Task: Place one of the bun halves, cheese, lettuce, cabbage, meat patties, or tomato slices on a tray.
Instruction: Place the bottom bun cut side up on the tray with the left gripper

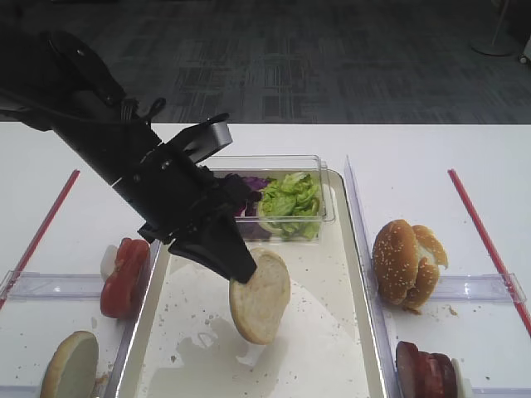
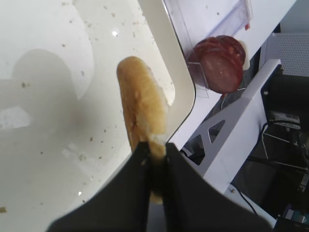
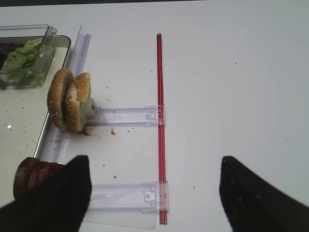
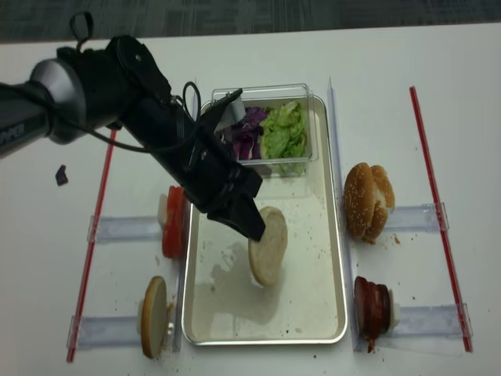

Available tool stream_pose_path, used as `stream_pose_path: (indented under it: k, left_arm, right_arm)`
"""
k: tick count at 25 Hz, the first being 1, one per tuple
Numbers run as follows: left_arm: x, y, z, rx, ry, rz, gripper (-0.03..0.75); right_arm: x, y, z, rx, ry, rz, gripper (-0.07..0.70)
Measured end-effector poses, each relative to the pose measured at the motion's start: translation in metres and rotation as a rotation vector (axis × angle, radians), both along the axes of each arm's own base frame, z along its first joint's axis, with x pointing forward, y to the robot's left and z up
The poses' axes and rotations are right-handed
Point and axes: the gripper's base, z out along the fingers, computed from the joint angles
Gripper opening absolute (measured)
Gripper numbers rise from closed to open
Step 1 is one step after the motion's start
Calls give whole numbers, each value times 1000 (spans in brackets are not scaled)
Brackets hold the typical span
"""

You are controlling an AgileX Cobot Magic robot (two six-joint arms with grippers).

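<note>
The left tool [image 1: 235, 267] is clamped tight on the rim of one of the bun halves [image 1: 260, 296], which hangs on edge below and ahead of its tips, its flat faces upright and its lower edge close above the tray [image 1: 348, 348]. Whether the bun touches the floor directly beneath the tool is hard to tell. Laying it flat looks like the remaining step. The right tool [image 3: 154, 193] hovers well off to the side, jaws spread wide, holding nothing.
</note>
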Motion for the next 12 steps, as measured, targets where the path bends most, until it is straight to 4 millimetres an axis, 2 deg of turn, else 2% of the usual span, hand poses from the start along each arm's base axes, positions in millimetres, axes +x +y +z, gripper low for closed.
stream_pose_path:
  k: [5, 12]
  left_arm:
    - [15, 6, -11, 11, 11, 22, 22]
    - [22, 9, -32, 28, 48, 18, 22]
  right_arm:
    - [0, 0, 0, 0, 0, 0, 571]
    - [0, 0, 0, 0, 0, 0, 571]
